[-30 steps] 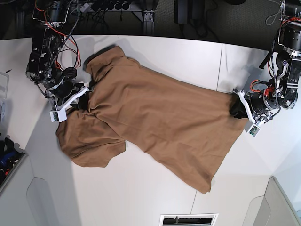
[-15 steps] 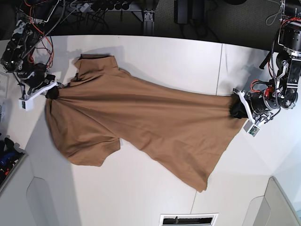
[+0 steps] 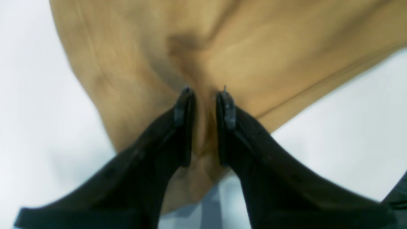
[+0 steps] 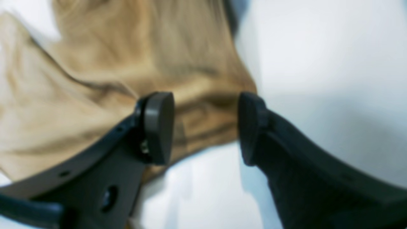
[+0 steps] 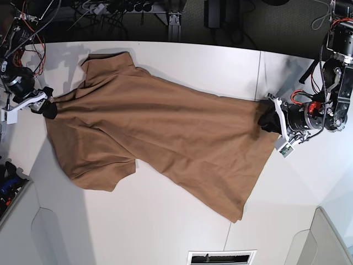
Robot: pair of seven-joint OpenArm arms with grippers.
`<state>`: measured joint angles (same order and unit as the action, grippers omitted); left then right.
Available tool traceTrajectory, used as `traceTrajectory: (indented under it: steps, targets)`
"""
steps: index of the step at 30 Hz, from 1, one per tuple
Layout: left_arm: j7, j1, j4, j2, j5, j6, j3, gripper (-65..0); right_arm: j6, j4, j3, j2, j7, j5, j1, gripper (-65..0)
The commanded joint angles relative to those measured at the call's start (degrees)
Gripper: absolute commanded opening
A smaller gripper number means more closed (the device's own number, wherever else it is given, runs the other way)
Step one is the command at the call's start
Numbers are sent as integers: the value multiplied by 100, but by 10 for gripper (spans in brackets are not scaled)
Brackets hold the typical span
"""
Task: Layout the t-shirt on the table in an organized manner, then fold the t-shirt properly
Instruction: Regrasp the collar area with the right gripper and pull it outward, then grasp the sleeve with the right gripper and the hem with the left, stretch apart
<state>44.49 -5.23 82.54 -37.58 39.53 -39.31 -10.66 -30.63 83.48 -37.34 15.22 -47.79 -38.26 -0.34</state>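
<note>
While the t-shirt (image 5: 160, 138) lies stretched across the white desk (image 5: 165, 221), spanning nearly from its left side to its right, my left gripper (image 3: 205, 95) pinches a bunched fold of the cloth at the shirt's right end. My right gripper (image 4: 206, 127) stands at the shirt's left edge with its jaws parted, tan cloth visible between them but gripped by neither pad.

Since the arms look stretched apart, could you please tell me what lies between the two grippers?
In the base view, only the t-shirt spans the table between the right gripper and the left gripper, pulled out lengthwise.
</note>
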Motion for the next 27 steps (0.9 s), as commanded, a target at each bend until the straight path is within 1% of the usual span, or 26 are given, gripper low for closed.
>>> traceTrajectory:
  steps: [1,3,4,5,6,7,8,9,13,17,21,25,27]
  targets:
    - [-90,-109,155,-173,55,-61,50,-494,-70,192,-33,94,131,-212,81,-329]
    - [-92,-111,295,-269,55,-61,50,-494,-70,334,-31,92,173,-203,96,-330]
    - [-92,-111,361,-299,55,-61,50,-494,-72,365,-31,94,184,-199,125,-339]
    - [-92,-114,413,-317,55,-59,50,-494,-70,367,-31,94,195,-160,170,-366]
    - [-98,-114,455,-326,55,-59,50,-494,-72,367,-31,94,221,-157,216,-420]
    - [-98,-114,474,-323,52,-59,50,-494,-72,365,-31,90,271,-153,264,-503]
    - [-98,-114,476,-323,52,-59,50,-494,-72,363,-28,85,363,-111,306,-604]
    - [-98,-111,474,-321,44,-61,50,-494,-70,356,-24,63,474,-13,365,-650]
    - [-96,-109,420,-321,-4,-57,50,-494,-70,317,90,-17,820,367,592,-650]
    - [-302,-111,164,-308,-39,-59,50,-494,-68,-17,632,-11,1099,848,981,-650]
    - [-330,-94,-90,-153,-33,-57,48,-494,-63,-691,1270,2,1530,1456,1499,-650]
    - [-313,59,-219,2,-35,-59,48,-494,-20,-1547,1814,0,1727,1587,2015,-650]
    - [-310,188,-219,44,-46,-57,48,-494,4,-1980,2057,0,1779,1781,2223,-650]
